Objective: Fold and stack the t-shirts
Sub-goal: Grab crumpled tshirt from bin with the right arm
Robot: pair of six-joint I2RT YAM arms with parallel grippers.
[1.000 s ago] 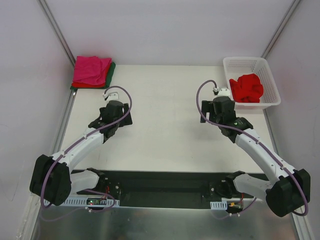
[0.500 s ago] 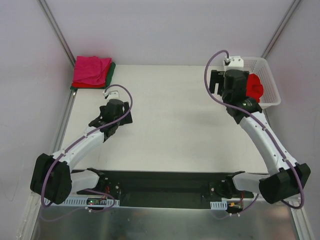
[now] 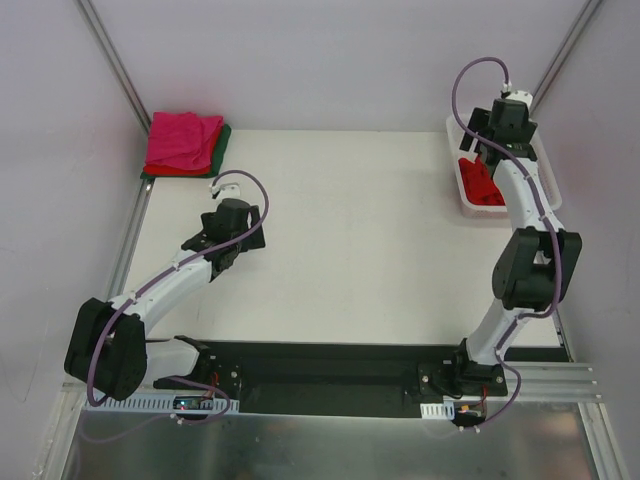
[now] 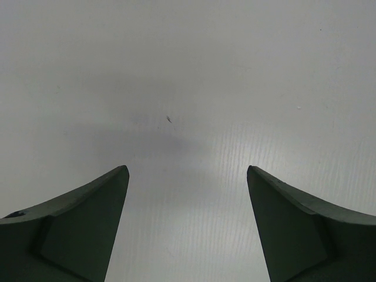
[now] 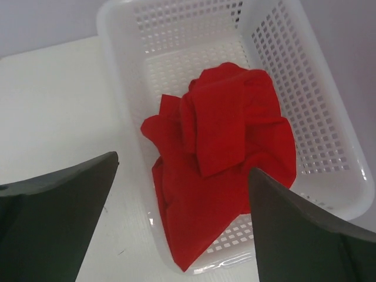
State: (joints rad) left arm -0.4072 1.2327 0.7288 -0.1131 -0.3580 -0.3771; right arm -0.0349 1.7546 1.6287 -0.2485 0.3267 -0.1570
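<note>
I hold the right pincer point(image 5: 183, 165) spread wide and empty above the white basket point(image 5: 188, 23), where one crumpled red t-shirt point(image 5: 226, 147) lies, the left pincer point(image 4: 187, 170) hangs released over the tabletop point(image 4: 188, 70) well left of that basket, and the folded stack of t-shirts point(image 3: 183, 142) sits even farther left.

The crumpled red cloth t-shirt point(image 5: 223, 147) lies in the white plastic lattice basket point(image 5: 317, 100), far right on the white table point(image 3: 340, 230). The folded pink-topped t-shirt stack point(image 3: 185, 140), perhaps three deep, sits far left.

no readable text, labels or numbers
</note>
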